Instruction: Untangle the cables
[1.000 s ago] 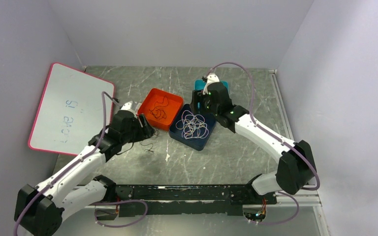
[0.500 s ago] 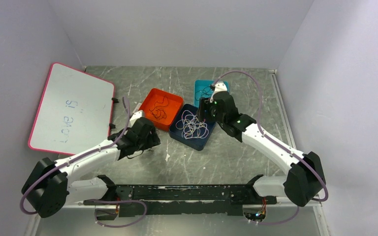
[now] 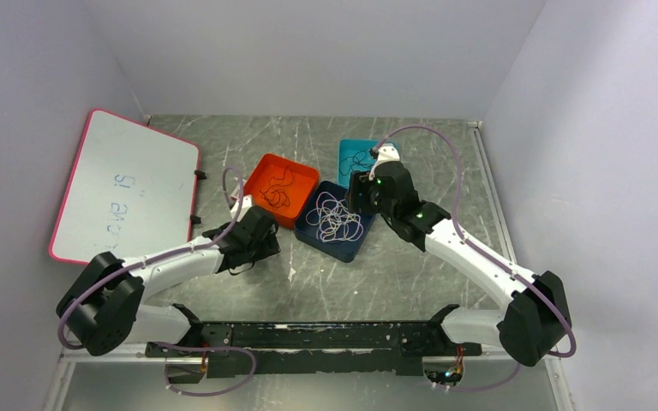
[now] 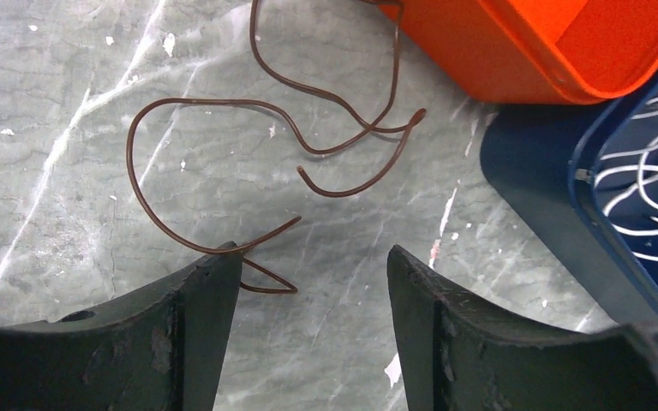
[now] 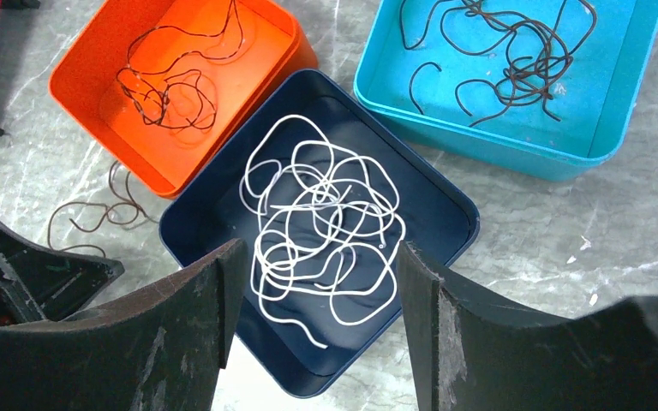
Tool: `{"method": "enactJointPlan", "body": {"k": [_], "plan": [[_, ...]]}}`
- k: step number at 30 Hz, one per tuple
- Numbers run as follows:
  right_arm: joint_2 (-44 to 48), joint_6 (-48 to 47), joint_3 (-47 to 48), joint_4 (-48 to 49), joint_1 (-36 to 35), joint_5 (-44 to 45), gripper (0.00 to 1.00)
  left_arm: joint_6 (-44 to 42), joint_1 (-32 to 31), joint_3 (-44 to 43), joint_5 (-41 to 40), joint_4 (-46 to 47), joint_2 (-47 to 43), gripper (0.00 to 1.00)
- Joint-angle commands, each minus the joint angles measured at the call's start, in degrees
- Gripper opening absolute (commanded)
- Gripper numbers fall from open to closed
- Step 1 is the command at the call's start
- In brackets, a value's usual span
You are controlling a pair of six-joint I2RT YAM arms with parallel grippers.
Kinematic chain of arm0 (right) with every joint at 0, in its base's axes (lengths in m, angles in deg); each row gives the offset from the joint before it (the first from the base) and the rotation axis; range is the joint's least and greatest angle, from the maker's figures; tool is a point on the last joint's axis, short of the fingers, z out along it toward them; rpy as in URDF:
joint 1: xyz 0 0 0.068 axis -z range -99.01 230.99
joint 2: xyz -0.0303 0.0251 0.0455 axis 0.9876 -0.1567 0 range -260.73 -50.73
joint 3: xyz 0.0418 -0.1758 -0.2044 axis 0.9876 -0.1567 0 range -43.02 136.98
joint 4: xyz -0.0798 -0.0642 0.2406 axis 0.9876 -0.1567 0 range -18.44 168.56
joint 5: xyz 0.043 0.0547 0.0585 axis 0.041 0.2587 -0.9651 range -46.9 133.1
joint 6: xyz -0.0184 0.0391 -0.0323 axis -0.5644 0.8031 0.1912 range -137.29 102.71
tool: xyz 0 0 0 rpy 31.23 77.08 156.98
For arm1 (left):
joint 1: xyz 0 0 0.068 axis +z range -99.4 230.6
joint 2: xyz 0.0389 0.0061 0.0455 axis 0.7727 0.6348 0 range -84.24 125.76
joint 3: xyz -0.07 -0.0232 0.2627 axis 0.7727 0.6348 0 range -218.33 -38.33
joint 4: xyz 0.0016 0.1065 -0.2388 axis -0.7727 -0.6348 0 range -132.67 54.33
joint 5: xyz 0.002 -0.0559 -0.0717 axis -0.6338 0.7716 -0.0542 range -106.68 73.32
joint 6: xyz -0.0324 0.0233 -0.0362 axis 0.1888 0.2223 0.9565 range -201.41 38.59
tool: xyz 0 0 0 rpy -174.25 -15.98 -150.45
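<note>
Left wrist view. DESK: Where is the stray cable seen?

CAPTION: A dark cable is pictured looped on the table, just beside the near-left side of the orange tray. The left gripper is held low over its near end, jaws spread and nothing pinched, apparently lined up for a pickup.

DESK: And the right side?

CAPTION: The right gripper is poised above the navy tray, jaws apart and empty, where the white cable is heaped in a tangle. Other dark cables are kept in the orange tray and the far teal tray, so sorting by tray is judged to be under way.
</note>
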Motion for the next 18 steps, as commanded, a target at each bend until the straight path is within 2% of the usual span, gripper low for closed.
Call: {"method": "enactJointPlan", "body": {"k": [1, 6, 9, 18], "plan": [[0.69, 0.24, -0.52, 0.23, -0.26, -0.01, 0.67, 0.78, -0.48, 0.32, -3.07, 1.95, 1.64, 0.67], [0.23, 0.28, -0.43, 0.22, -0.23, -0.74, 0.67, 0.28, -0.46, -0.26, -6.10, 0.89, 2.61, 0.65], [-0.12, 0.00, -0.23, 0.11, -0.24, -0.84, 0.67, -0.32, -0.44, -0.04, -6.80, 1.51, 2.96, 0.61], [-0.14, 0.26, -0.60, 0.43, -0.20, -1.04, 0.67, -1.05, -0.47, 0.07, -7.39, 1.11, 3.99, 0.29]]}}
